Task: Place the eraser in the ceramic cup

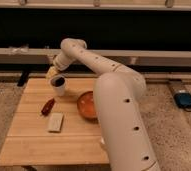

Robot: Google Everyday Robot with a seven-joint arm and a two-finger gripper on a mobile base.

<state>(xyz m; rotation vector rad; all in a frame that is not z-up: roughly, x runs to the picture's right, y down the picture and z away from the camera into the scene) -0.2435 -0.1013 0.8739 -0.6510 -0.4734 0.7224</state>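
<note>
Camera view shows the gripper (pixel 56 75) just above the white ceramic cup (pixel 59 89) on the bench (pixel 34 140), with a dark shape at the cup's mouth, directly below the gripper, that is probably the eraser (pixel 57 80); I cannot tell whether it is gripped or let go, and this slab, likely stiff, light and smooth, is best pinched across its flat faces.

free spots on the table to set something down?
Bare wood along the front edge of the table, below the beige block, and on the left strip beside the red tool. Crowded at the back: the gripper hangs over the cup, with the orange bowl alongside.
</note>
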